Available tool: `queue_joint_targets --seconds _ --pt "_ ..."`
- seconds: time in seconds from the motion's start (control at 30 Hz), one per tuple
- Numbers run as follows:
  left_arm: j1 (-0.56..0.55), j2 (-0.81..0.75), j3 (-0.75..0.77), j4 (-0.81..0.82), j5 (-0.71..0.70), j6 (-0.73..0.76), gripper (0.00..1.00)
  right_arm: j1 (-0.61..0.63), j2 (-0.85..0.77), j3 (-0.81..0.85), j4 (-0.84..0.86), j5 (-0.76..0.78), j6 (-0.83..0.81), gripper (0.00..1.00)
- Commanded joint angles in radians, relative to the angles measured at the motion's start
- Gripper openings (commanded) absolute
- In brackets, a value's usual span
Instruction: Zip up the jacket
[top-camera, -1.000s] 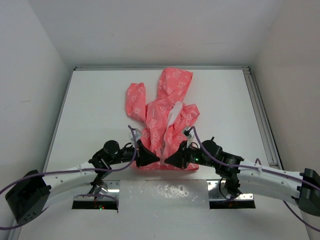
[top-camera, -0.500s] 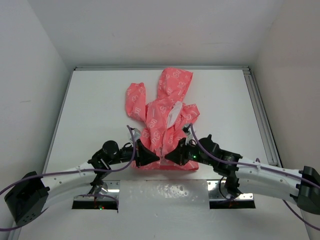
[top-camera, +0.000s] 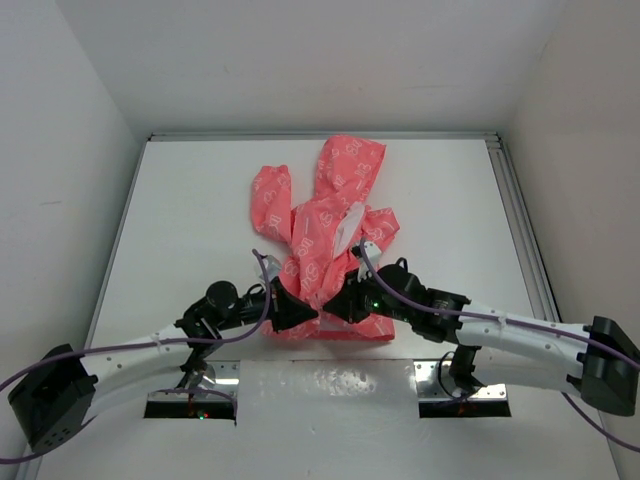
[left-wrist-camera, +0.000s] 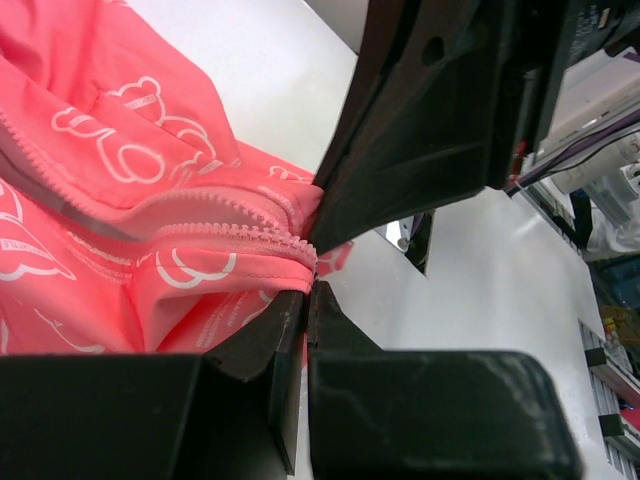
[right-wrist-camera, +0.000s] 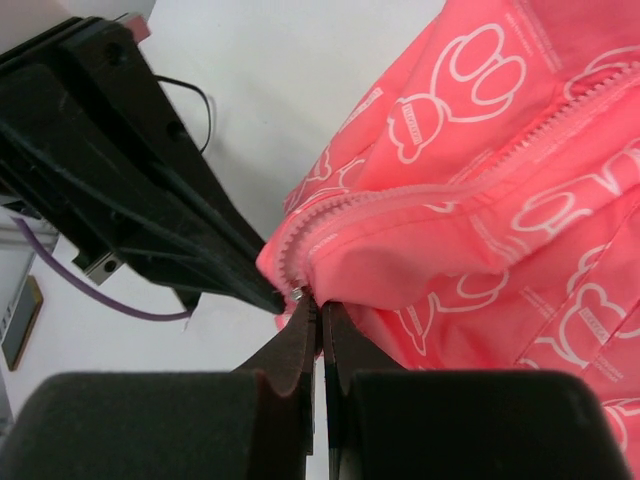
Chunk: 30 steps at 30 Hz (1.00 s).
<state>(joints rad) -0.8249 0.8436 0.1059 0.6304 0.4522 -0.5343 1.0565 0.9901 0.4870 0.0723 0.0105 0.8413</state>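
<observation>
**Hem of the jacket (top-camera: 325, 235) being pinched from both sides**

The table (top-camera: 200, 220) is carrying the jacket crumpled at its middle, with the hood pointing to the far edge and the hem lying nearest the arm bases. The left gripper (top-camera: 300, 317) and the right gripper (top-camera: 337, 305) are meeting almost tip to tip at that hem. Each is squeezing its jaws down to a sliver on pink fabric at the bottom of the zipper teeth (right-wrist-camera: 400, 195).

The arms are probably trying to join the two zipper ends at the hem. For that, the left gripper should be holding its corner flat and steady. The right one should be feeding its end straight along the line of teeth in small moves. Loose cloth is bunching close by and may get drawn in. The fingertips are also working close enough to knock each other.

A small metal piece (right-wrist-camera: 297, 294) is glinting at the right fingertips, but whether it is the pin or the slider is too small to tell. No slider or pull tab is showing clearly in any view. The second row of teeth is running out of sight under a fold.
</observation>
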Motion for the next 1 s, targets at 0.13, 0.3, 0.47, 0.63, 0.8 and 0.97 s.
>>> queue_joint_targets --seconds 0.13,0.3,0.47,0.63,0.8,0.97 --pt "-0.025 -0.049 0.026 -0.044 0.026 -0.01 0.0 -0.003 -0.042 0.027 0.147 0.077 0.021 0.0" --pt "-0.026 0.005 0.023 -0.029 0.014 -0.015 0.0 -0.001 -0.038 0.059 0.13 0.057 0.036 0.0" --pt "-0.049 0.005 0.049 -0.035 0.0 -0.015 0.0 -0.003 0.05 0.147 0.067 0.109 0.015 0.0" --pt "-0.068 -0.017 0.049 -0.026 0.005 -0.039 0.0 -0.003 0.053 0.133 0.066 0.166 0.008 0.0" --pt "-0.069 -0.029 0.031 -0.021 -0.004 -0.049 0.0 -0.003 0.004 0.088 0.072 0.163 0.03 0.0" --pt "-0.072 0.023 0.025 0.011 0.011 -0.047 0.0 -0.003 0.013 0.12 0.057 0.108 0.039 0.0"
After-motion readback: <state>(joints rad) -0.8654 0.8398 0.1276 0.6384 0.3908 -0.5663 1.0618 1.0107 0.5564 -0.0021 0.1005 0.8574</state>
